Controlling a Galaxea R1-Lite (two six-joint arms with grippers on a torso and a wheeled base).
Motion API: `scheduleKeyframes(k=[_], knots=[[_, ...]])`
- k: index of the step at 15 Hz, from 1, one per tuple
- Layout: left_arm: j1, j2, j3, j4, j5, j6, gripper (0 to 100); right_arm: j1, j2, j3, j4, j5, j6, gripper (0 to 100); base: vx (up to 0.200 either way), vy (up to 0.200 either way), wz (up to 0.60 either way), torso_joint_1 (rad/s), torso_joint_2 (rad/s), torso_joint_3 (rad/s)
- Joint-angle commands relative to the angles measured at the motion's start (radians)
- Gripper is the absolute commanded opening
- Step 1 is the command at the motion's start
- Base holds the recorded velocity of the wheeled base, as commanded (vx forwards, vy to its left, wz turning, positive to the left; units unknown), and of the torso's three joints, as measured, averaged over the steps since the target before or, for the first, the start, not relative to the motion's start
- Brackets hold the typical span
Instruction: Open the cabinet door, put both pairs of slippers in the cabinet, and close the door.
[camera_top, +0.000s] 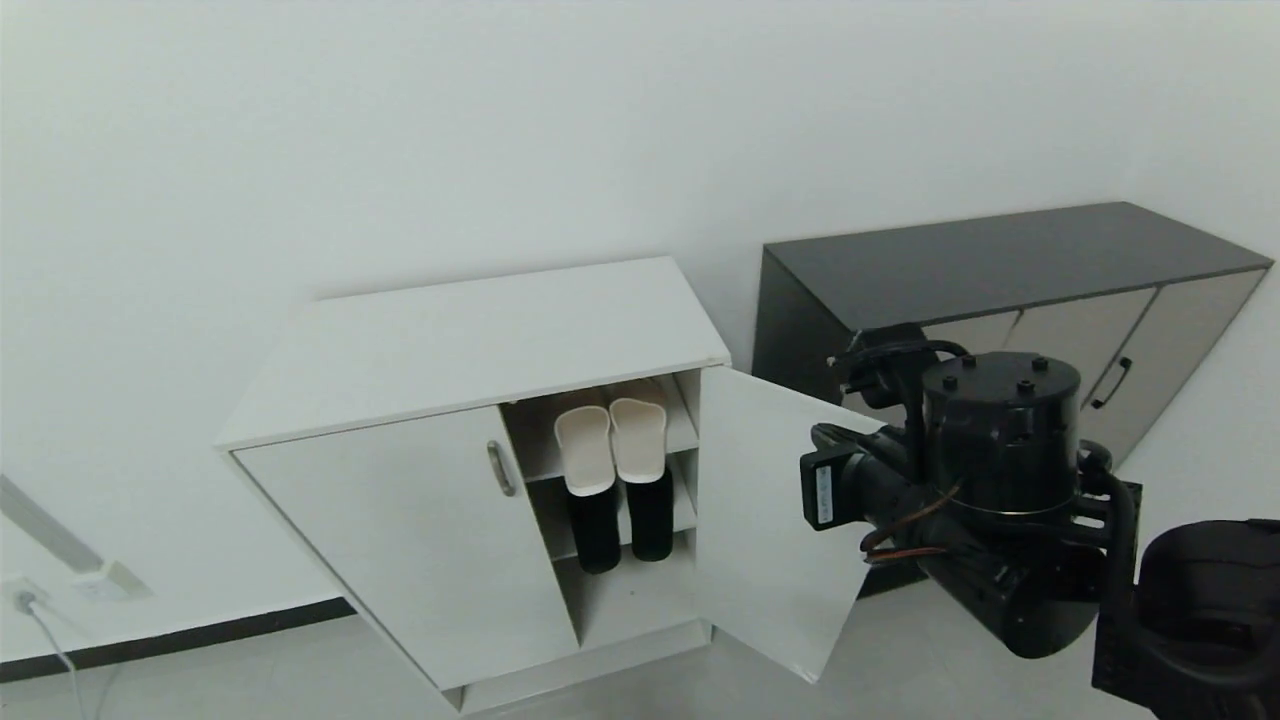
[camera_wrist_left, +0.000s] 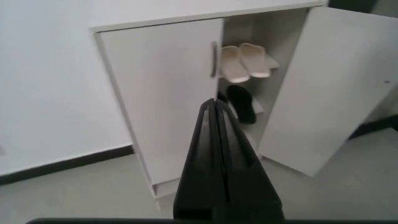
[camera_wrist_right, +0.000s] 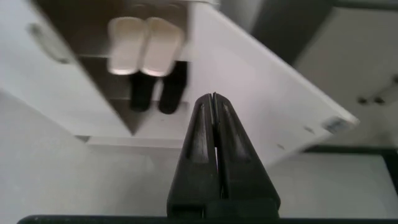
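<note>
L gripper (camera_wrist_left: 215, 103): both fingers pressed tight together, no gap, holding nothing. R gripper (camera_wrist_right: 213, 97): same, fingers tight together, nothing in it. Both point at the white cabinet (camera_top: 480, 340) & are well apart from it.

White slippers (camera_top: 612, 445) lie side by side on the top shelf inside, near ends poking out over the shelf edge. Black slippers (camera_top: 620, 525) lie on the next shelf down, right under the white pair. Both pairs are well past the gripper tips, not touching.

R door (camera_top: 770, 520) hangs wide open. L door (camera_top: 400, 540) is shut, w/ a small metal handle (camera_top: 500, 468) near its edge, just beside the slippers. R arm (camera_top: 1000, 480) is in front of the open door's outer edge. Dark cabinet (camera_top: 1000, 250) stands just beside the white one, on the right, by the wall. Wall plug w/ cable (camera_top: 25, 598) is low on the left.
</note>
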Motion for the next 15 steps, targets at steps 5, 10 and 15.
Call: scheduleKeyframes(k=[5,10,15], knots=[[0.0,0.001,0.0,0.0,0.0,0.0,0,-0.026,0.01,-0.005,-0.03,-0.001,-0.019,0,-0.08,0.0,0.0,0.001,0.0,0.0],[0.0,0.001,0.0,0.0,0.0,0.005,0,-0.146,0.048,-0.073,-0.031,0.015,-0.04,0,-0.08,0.0,0.0,0.003,0.0,0.0],[0.0,0.001,0.0,0.0,0.0,0.001,0,-0.39,0.236,-0.346,0.087,0.1,0.0,0,0.0,0.0,0.0,0.0,0.0,0.0]])
